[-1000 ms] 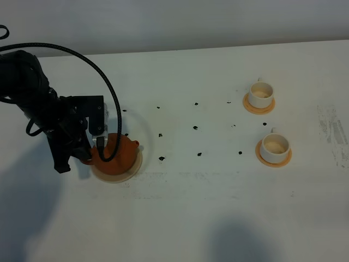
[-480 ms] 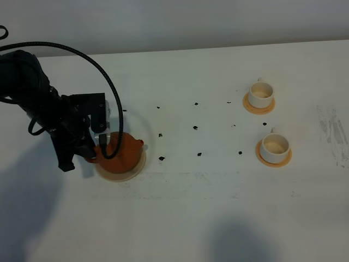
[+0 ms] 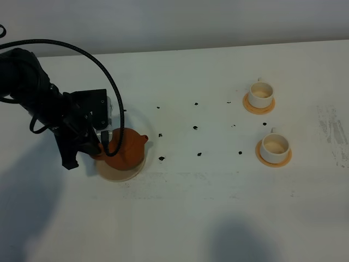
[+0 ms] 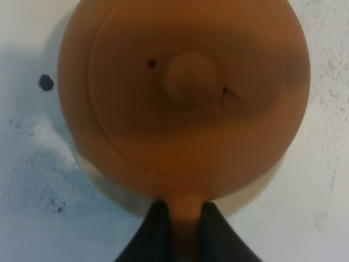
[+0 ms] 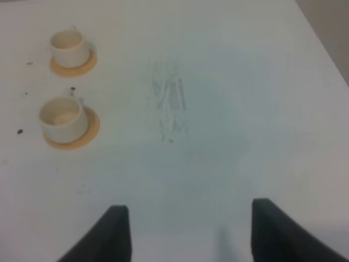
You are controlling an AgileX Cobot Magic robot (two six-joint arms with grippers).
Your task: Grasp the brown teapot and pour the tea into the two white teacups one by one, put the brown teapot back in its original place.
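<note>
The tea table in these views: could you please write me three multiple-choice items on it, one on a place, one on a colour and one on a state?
1. Where do the two teacups stand?
A. on orange-tan coasters
B. on the bare table
C. stacked together

2. What colour is the teapot?
A. white
B. reddish-brown
C. blue

3. How is the left gripper?
A. wide open
B. out of view
C. shut on the teapot

Answers: 1 A, a coaster rim shows round each cup; 2 B, its clay body reads reddish-brown in both views; 3 C, its fingers pinch the handle in the left wrist view.
</note>
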